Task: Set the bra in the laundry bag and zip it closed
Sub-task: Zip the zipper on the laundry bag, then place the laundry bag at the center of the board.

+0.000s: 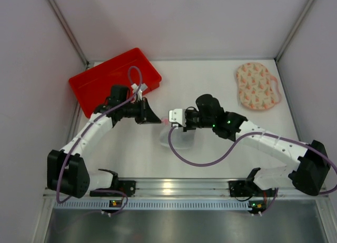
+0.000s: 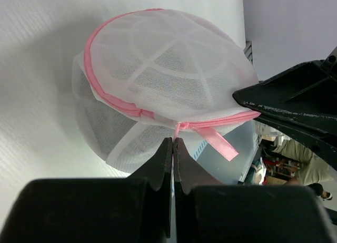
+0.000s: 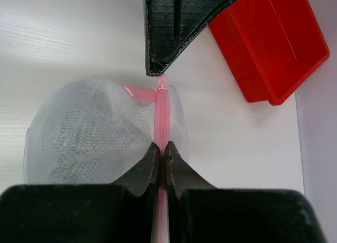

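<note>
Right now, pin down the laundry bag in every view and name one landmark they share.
Top external: the laundry bag sits just below centre, faint and see-through.
Left wrist: the laundry bag fills the upper middle.
Right wrist: the laundry bag lies left of centre.
Shared landmark: the pink ribbon tied at the bag's edge.

**Left gripper (image 1: 157, 119) and right gripper (image 1: 170, 120) met at the laundry bag (image 1: 179, 140)**

The two grippers pointed at each other mid-table, their tips nearly touching over a speck of pink on the bag's far rim. The bag itself was a pale, see-through pouch held up above the white table (image 1: 210, 85). A red tray (image 1: 113, 79) sat at the far left, just behind the left arm. A peach patterned oval cloth (image 1: 256, 86) lay well apart at the far right.
</note>
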